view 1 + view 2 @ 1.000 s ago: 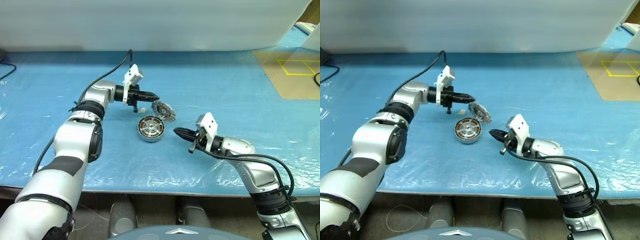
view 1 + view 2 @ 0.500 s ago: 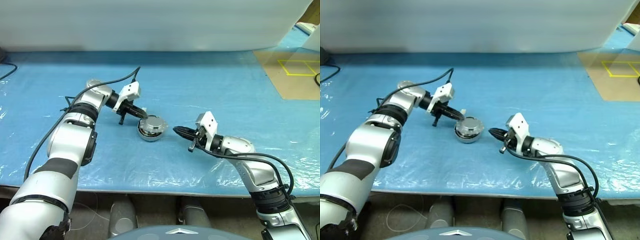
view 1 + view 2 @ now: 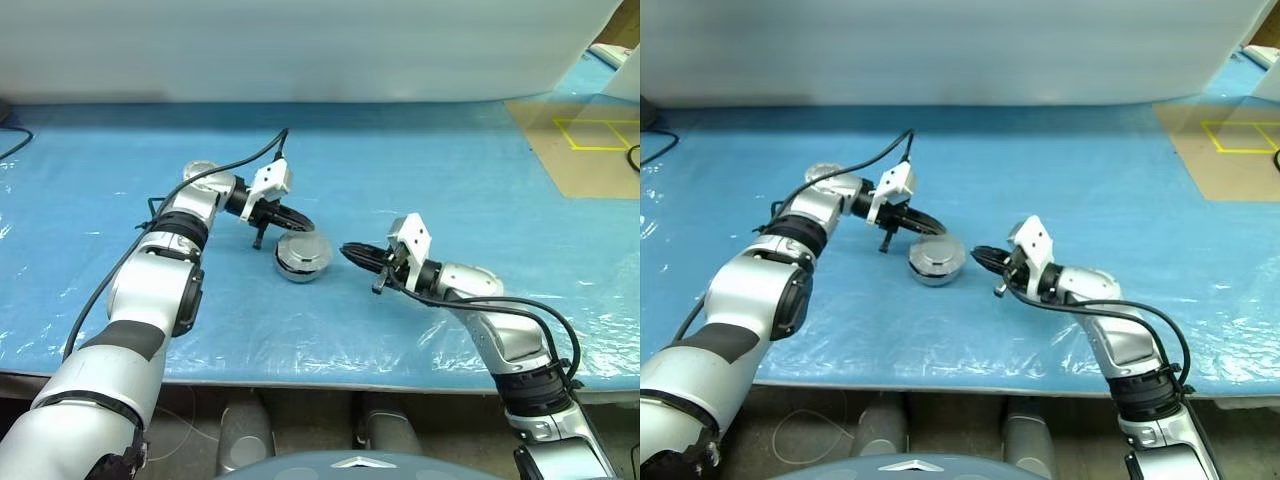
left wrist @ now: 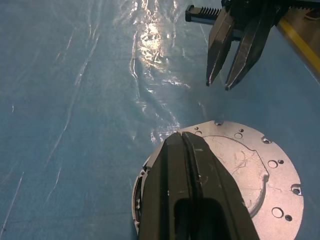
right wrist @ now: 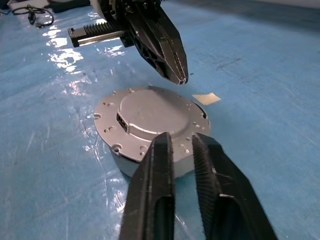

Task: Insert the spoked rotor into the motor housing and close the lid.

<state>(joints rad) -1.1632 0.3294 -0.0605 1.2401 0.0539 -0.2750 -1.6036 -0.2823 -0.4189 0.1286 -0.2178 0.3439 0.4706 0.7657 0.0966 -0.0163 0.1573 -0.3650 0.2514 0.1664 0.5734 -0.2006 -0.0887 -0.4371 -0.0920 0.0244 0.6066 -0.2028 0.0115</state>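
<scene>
While the right gripper (image 3: 348,250) points at the housing (image 3: 303,262) from just beside it, its fingers (image 5: 150,200) stand a narrow gap apart and hold nothing. That housing rests on the blue sheet (image 3: 450,170), and the lid (image 5: 150,117) lies flat on top, plain grey face up. Farther off, the left gripper (image 3: 308,226) hovers over the lid's far edge with its fingers (image 4: 192,190) pressed together, empty. A small white scrap (image 5: 206,98) lies beyond the housing.
</scene>
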